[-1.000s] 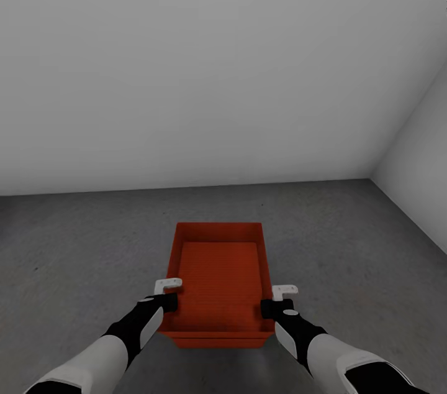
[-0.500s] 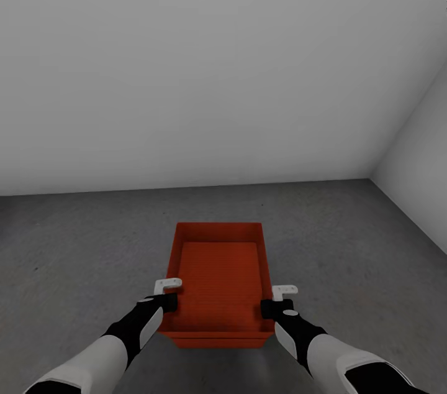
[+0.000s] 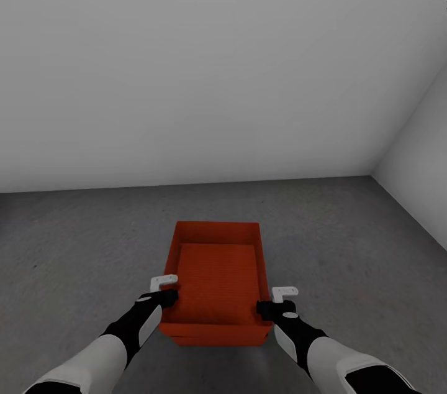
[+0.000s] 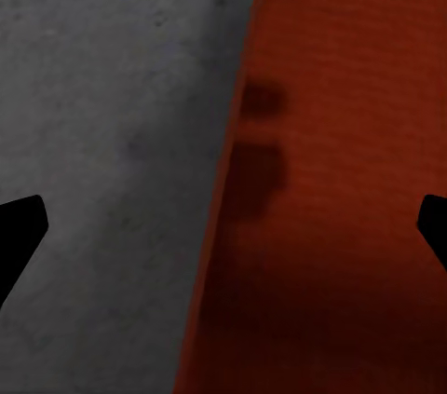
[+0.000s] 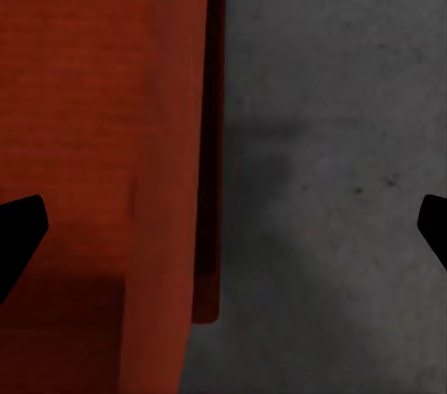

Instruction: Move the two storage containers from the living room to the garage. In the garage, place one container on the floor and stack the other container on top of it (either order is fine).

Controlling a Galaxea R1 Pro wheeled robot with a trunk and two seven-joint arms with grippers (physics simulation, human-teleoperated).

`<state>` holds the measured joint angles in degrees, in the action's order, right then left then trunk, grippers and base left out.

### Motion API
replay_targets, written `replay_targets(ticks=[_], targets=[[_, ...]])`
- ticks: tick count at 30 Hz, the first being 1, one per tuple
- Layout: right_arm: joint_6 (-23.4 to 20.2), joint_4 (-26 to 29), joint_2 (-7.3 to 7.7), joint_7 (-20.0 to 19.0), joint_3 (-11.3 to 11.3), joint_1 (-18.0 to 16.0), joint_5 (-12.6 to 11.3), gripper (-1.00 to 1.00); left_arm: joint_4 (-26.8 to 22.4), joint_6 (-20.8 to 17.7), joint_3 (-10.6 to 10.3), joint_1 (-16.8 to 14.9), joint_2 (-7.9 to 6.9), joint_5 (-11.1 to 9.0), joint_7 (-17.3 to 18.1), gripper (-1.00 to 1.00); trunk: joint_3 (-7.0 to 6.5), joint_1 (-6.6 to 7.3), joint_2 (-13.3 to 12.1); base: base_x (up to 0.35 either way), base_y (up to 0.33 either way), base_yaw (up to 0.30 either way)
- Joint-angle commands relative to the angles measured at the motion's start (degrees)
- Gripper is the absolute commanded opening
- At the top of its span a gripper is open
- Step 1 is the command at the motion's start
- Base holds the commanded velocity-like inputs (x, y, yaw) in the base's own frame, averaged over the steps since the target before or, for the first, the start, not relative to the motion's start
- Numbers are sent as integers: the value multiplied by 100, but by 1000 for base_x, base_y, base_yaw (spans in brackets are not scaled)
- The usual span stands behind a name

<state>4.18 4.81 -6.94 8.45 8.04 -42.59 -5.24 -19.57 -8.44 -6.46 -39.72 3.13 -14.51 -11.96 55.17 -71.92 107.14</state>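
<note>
A red-orange storage container (image 3: 217, 276) stands open-topped on the dark grey concrete floor (image 3: 74, 245) of the garage, just in front of me. A thin second red edge (image 3: 217, 340) shows under its near wall; I cannot tell whether that is the other container. My left gripper (image 3: 166, 289) is at the container's left wall, my right gripper (image 3: 283, 298) at its right wall, both near the near end. In the wrist views the left gripper (image 4: 223, 226) and right gripper (image 5: 223, 226) are open, black fingertips far apart, each straddling a container wall (image 4: 345, 180) (image 5: 93, 133).
A plain white-grey wall (image 3: 205, 71) closes the room a short way beyond the container. A second wall (image 3: 422, 164) meets it in a corner at the right. Bare concrete (image 3: 347, 238) lies on both sides of the container.
The picture has shifted slightly, with the wall's foot a little higher. Both grippers and the container sit marginally further left; the left gripper has edged outward. The grippers stay open.
</note>
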Motion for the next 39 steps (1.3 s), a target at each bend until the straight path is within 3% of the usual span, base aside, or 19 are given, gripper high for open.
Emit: replay_targets(ticks=[1,12,39], targets=[[21,-7,1,18,48,-4,-56,100,-14,-30,-49,-1,-4,-56,-50,100,4,1,2,0,0,0],[21,-7,17,12,48,-4,-56,100,13,-41,-49,-1,11,-70,-102,100,4,1,2,0,0,0],[-64,1,33,-30,48,-4,-47,100,-47,-43,-40,-1,-5,-70,-104,100,-481,594,-1081,0,0,0]])
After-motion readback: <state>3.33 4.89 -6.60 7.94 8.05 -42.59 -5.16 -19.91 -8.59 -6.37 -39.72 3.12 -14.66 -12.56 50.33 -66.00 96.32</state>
